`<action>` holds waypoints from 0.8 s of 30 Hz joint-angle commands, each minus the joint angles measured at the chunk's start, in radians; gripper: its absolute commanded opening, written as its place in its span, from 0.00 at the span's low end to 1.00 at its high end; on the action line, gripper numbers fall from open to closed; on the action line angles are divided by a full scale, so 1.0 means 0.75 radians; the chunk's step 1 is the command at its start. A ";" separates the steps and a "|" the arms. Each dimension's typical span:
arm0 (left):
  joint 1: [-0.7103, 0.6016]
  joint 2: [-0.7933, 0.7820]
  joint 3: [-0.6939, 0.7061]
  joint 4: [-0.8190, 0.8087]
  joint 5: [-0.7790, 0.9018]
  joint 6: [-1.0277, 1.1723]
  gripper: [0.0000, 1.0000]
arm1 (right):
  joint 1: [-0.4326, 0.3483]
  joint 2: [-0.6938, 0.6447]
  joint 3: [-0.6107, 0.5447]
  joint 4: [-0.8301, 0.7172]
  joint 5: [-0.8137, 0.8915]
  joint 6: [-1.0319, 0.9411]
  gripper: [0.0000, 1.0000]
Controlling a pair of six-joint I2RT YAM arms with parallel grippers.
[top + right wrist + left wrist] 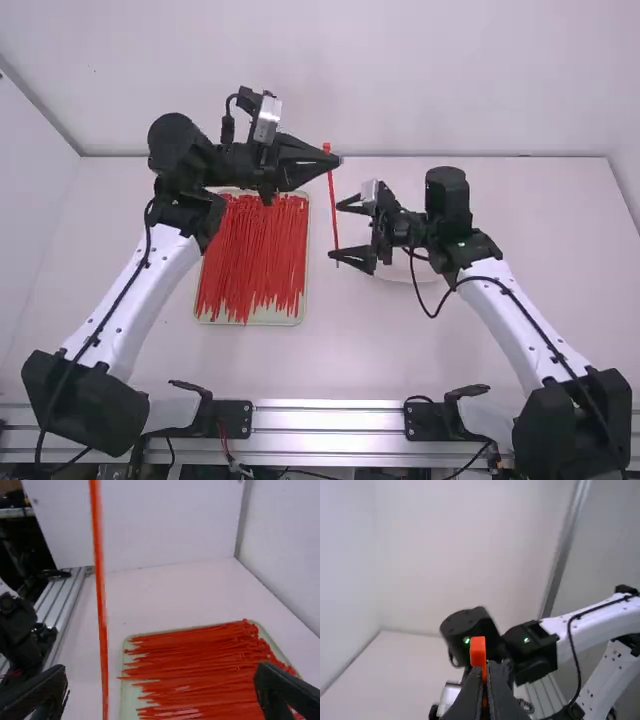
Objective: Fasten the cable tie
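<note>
Tie in left tool, right tool spread around

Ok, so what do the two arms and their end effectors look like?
The left arm and right arm have white links, bulky black joints and black bases, with a thin black cable running along each. The left end effector and right end effector are black, with two tapering fingers and a small silver camera behind them. Green lights glow on the right arm's joints.

- Plain white flat table top, softly and evenly lit.
- Smooth white back wall panel stands along its far edge.
- Matching white side panel closes the left.
- Silver grooved aluminium rail runs along the near edge.
</note>
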 commanded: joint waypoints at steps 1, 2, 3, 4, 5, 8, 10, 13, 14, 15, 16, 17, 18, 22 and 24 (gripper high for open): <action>0.056 -0.005 0.031 -0.104 -0.061 0.106 0.02 | -0.003 -0.025 0.047 -0.008 0.045 0.003 0.99; 0.065 -0.005 0.031 -0.160 -0.089 0.143 0.02 | -0.003 -0.025 0.047 -0.012 0.046 0.003 0.99; 0.071 -0.005 0.031 -0.211 -0.114 0.182 0.02 | -0.006 -0.025 0.047 -0.015 0.045 0.003 1.00; 0.076 -0.005 0.031 -0.256 -0.139 0.216 0.02 | -0.011 -0.025 0.047 -0.015 0.035 0.002 0.99; 0.078 0.000 0.031 -0.298 -0.171 0.253 0.02 | -0.011 -0.025 0.047 -0.014 0.005 0.001 0.99; 0.071 0.023 0.031 -0.374 -0.249 0.316 0.02 | -0.011 -0.025 0.047 -0.015 -0.100 -0.031 0.99; 0.072 0.060 0.031 -0.409 -0.305 0.313 0.02 | -0.010 -0.023 0.047 -0.014 -0.192 -0.058 0.99; 0.083 0.099 0.031 -0.402 -0.302 0.311 0.02 | -0.007 -0.023 0.047 -0.006 -0.163 -0.058 0.99; 0.081 0.121 0.031 -0.395 -0.305 0.295 0.02 | -0.008 -0.023 0.047 -0.015 -0.131 -0.057 0.99; 0.081 0.134 0.031 -0.389 -0.306 0.281 0.02 | -0.009 -0.023 0.047 -0.024 -0.111 -0.056 0.99; 0.089 0.162 0.031 -0.362 -0.305 0.262 0.02 | -0.009 -0.023 0.047 -0.048 -0.095 -0.057 0.99; 0.098 0.178 0.031 -0.342 -0.305 0.248 0.02 | -0.008 -0.023 0.047 -0.057 -0.094 -0.058 0.99; 0.112 0.206 0.031 -0.310 -0.305 0.212 0.02 | -0.007 -0.023 0.047 -0.056 -0.095 -0.057 0.99; 0.148 0.283 0.031 -0.234 -0.304 0.100 0.02 | -0.020 -0.023 0.047 -0.067 -0.115 -0.060 0.99; 0.161 0.309 0.031 -0.223 -0.306 0.042 0.02 | -0.036 -0.023 0.047 -0.050 -0.161 -0.095 0.99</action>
